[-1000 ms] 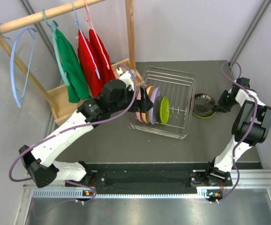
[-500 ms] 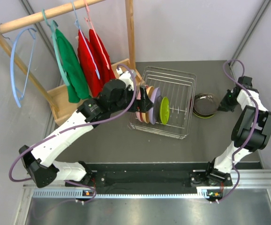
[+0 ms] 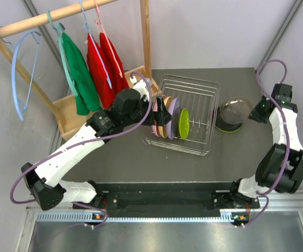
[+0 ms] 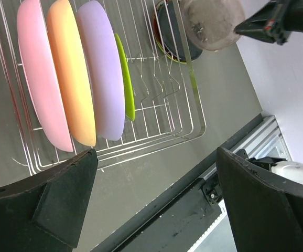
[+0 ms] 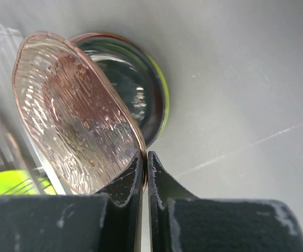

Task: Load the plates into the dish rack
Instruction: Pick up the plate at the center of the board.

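Four plates (image 4: 103, 79) on edge in dish rack (image 4: 192, 94), right end effector (image 5: 145, 157) pinching tilted clear plate (image 5: 73, 115), left end effector (image 4: 155, 152) wide.

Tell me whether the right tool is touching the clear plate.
Touching. In the right wrist view the right tool is shut on the rim of the clear plate, with no gap showing.

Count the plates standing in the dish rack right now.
4, upright side by side at the left end of the dish rack: pink plate, orange plate, lavender plate, then the smaller lime green plate. The left wrist view shows no others hidden there.
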Available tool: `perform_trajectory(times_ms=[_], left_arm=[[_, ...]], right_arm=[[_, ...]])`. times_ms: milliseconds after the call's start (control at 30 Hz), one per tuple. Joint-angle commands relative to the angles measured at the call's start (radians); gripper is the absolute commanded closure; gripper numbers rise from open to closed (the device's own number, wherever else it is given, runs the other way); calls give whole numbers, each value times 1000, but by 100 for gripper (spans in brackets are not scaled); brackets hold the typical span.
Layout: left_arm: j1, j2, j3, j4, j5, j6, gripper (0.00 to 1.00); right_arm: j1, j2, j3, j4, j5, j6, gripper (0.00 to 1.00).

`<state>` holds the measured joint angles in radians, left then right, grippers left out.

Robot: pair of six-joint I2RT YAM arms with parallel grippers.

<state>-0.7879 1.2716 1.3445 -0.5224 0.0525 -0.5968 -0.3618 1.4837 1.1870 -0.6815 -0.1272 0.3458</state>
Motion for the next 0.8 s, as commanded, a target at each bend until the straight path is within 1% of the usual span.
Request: perform_trajectory(times_ms=[0, 33, 167, 233, 333, 367, 467, 600, 633, 767], left_arm=[[4, -12, 2, 73, 15, -27, 1], [3, -15, 2, 78, 15, -29, 1], [3, -14, -2, 104, 15, -43, 1], [3, -11, -4, 124, 23, -52, 1], [4, -2, -8, 148, 33, -64, 1], [4, -2, -14, 160, 36, -67, 1], [6, 9, -28, 193, 46, -77, 1], [4, 40, -25, 232, 82, -104, 1], [4, 55, -27, 260, 93, -113, 1], [4, 90, -28, 336, 156, -159, 1]], right_arm=[[4, -155, -6, 10, -25, 51, 100], [4, -175, -9, 7, -29, 62, 100], [4, -284, -46, 30, -162, 111, 100], [4, -347, -67, 39, -201, 127, 100], [9, -408, -76, 30, -279, 116, 100], [11, -421, -81, 17, -334, 107, 100], [35, -482, -102, 2, -406, 94, 100], [112, -545, -164, -9, -462, 97, 100], [151, -550, -170, -12, -466, 104, 100], [231, -582, -210, -9, -468, 116, 100]])
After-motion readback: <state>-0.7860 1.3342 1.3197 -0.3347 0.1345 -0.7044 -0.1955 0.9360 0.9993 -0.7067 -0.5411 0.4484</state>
